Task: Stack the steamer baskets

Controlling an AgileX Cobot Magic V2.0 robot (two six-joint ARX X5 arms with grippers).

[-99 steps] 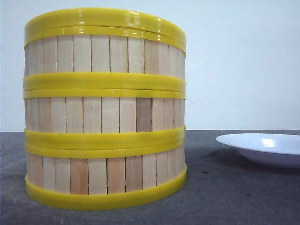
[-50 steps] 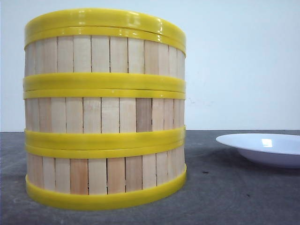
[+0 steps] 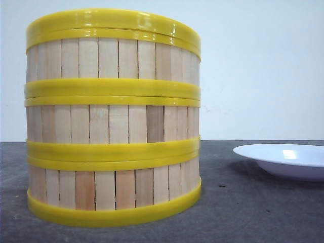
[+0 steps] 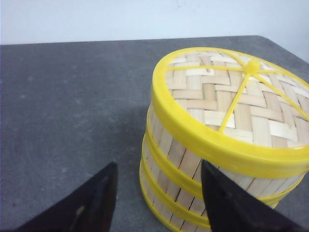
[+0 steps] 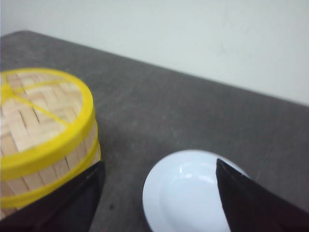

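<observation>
So the three steamer baskets [image 3: 113, 117] are all stacked in one straight column on the left side of the dark grey table, sitting upright and pretty close to the front camera. Each one's a round shallow basket with pale vertical wooden slats for walls, a few slats a bit browner than the rest, and chunky yellow plastic rims top and bottom. Where two baskets meet, the rims sit right on each other and make a double yellow band. From above, the top of the stack [image 4: 231, 106] shows a woven bamboo surface with thin yellow spokes.
</observation>
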